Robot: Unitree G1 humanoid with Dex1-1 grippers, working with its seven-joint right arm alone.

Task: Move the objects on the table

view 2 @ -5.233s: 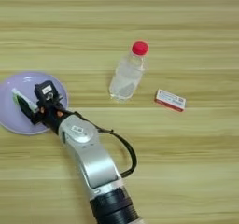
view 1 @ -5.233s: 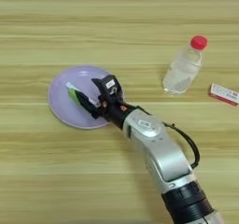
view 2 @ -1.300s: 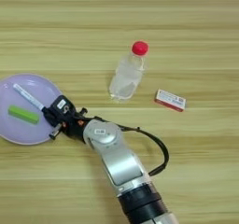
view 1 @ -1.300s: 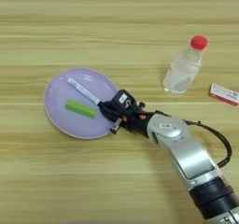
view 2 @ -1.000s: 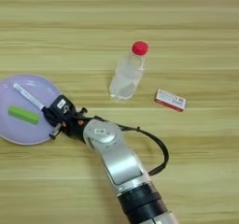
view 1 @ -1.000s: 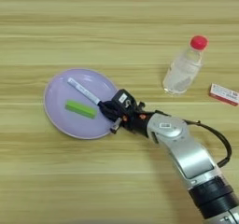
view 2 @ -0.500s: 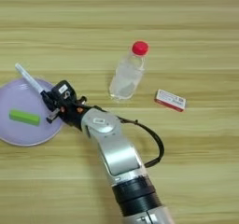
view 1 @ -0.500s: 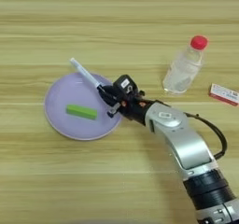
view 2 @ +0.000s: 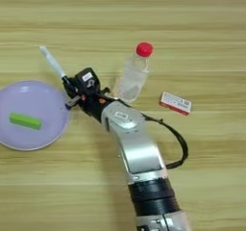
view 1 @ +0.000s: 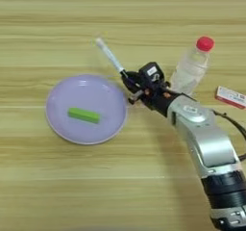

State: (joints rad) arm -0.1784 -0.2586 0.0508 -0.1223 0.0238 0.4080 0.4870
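**Marker lifted out of the plate, block left behind**

Since a second ago the marker pen has come off the purple plate, where it lay beside the green block. It is now pinched at its black-cap end by the right gripper and sticks out up-left past the plate's upper right rim, over bare desk. It looks clear of the surface, though the views don't settle that. The block lies alone near the plate's middle, unmoved. Judged: the pen is mid-transfer and not yet set down; the block may be next.

The water bottle with red cap lies on its side just right of the gripper, and the small red-and-white box beyond it.

View differences: the right eye view shows the full forearm down to the bottom edge and open desk right of the box, but cuts the plate's left rim. The left eye view shows the whole plate and crops the box at the right edge.
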